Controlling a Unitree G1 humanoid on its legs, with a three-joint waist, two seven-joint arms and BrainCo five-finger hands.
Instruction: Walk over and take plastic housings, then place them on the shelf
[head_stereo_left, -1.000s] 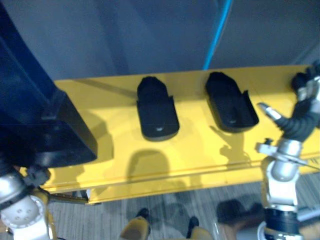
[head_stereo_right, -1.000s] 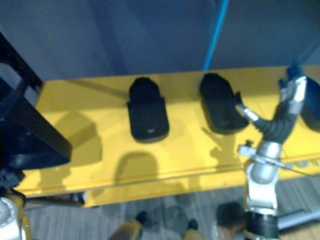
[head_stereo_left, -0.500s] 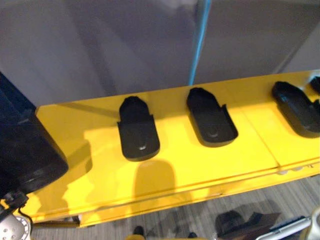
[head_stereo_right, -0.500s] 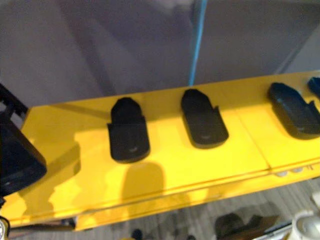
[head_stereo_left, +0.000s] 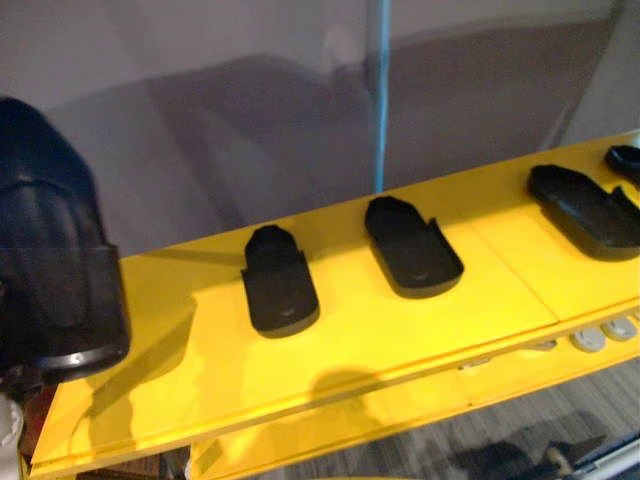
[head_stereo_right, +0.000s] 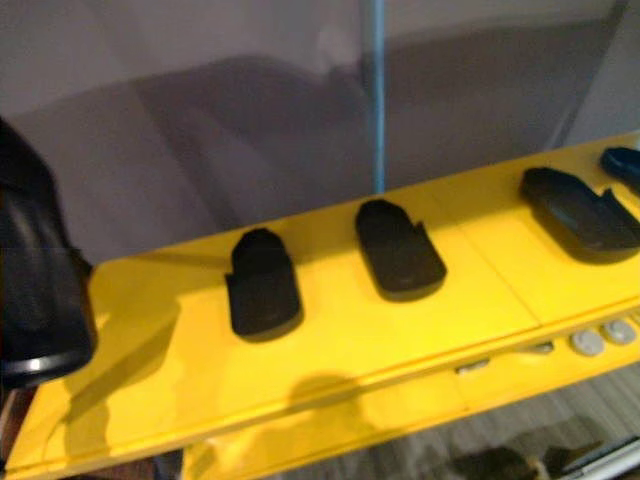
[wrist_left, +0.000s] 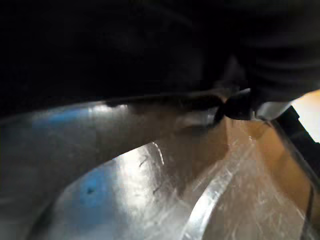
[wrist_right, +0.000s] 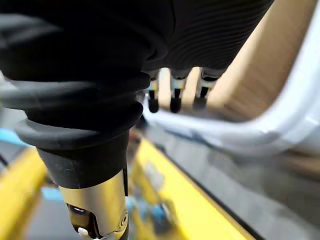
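Several black plastic housings lie in a row on the yellow shelf (head_stereo_left: 400, 330): one (head_stereo_left: 280, 290) left of centre, one (head_stereo_left: 412, 245) in the middle, one (head_stereo_left: 585, 210) at the right and another (head_stereo_left: 625, 158) cut off by the edge. A larger-looking black housing (head_stereo_left: 50, 270) hangs close before me at the far left, above the shelf's left end. In the left wrist view my left hand (wrist_left: 265, 106) presses a dark-tipped finger against that housing (wrist_left: 125, 50). My right hand (wrist_right: 172, 92) hangs low with straight fingers and holds nothing.
A grey wall with a blue vertical strip (head_stereo_left: 380, 100) stands right behind the shelf. Round silver fittings (head_stereo_left: 590, 340) sit on the shelf's front edge at the right. Grey plank floor (head_stereo_left: 520, 440) lies below. A white frame (wrist_right: 280, 125) passes by my right hand.
The camera has moved, so the shelf looks lower and slanted. The held housing now stands a little lower at the left. My right hand has dropped to the bottom right edge of the eye views.
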